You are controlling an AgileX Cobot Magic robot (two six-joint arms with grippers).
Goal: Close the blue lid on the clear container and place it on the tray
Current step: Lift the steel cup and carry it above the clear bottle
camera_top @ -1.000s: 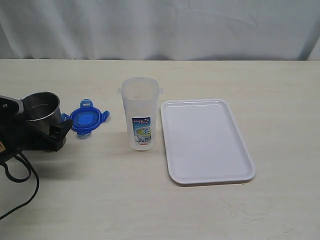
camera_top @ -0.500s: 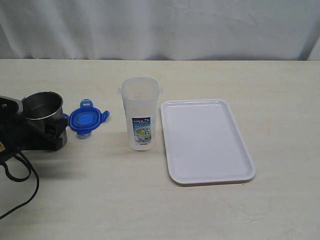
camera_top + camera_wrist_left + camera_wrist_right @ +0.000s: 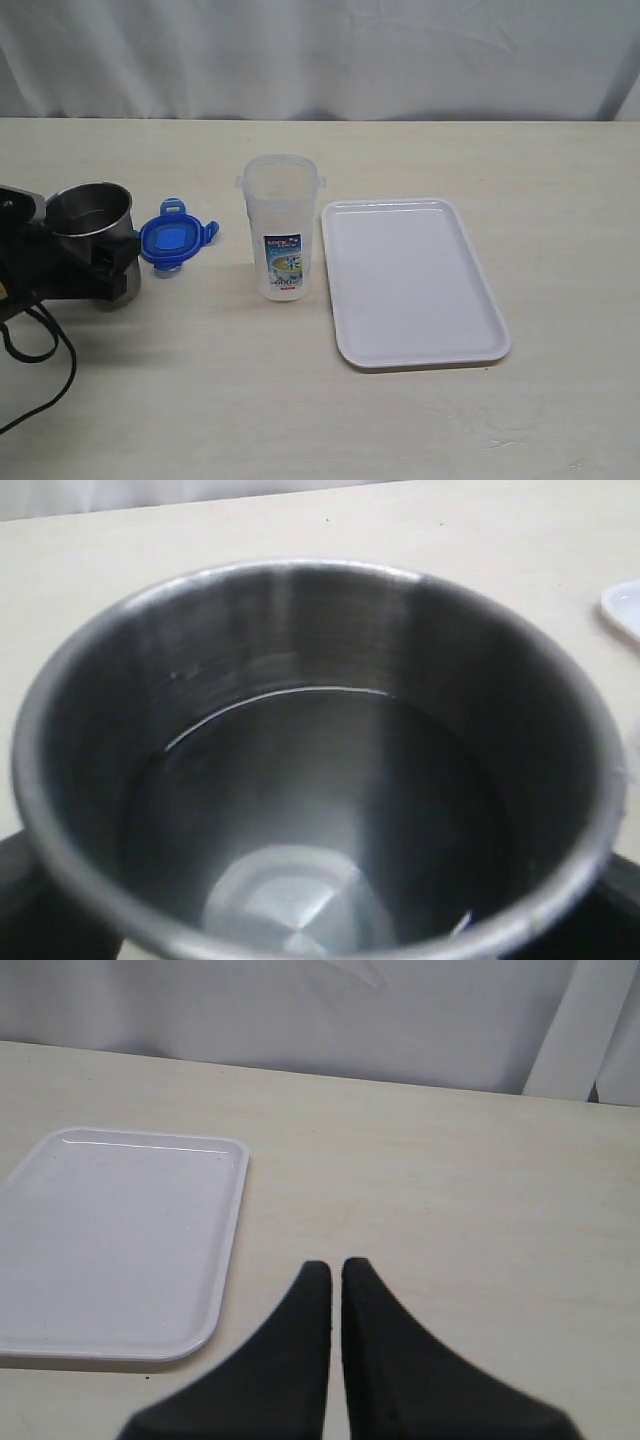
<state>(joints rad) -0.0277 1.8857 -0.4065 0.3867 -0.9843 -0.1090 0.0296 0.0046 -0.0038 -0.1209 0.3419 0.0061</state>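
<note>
Tray: bare; right gripper pressed together short of it.
Left gripper: just closed in, pinching cup.
Container: upright, uncapped, beside tray.
Lid: on table between cup and container, untouched; right thing grabbed, I'd say.

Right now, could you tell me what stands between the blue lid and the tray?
The container stands between lid and tray, seen in the exterior view.
</note>
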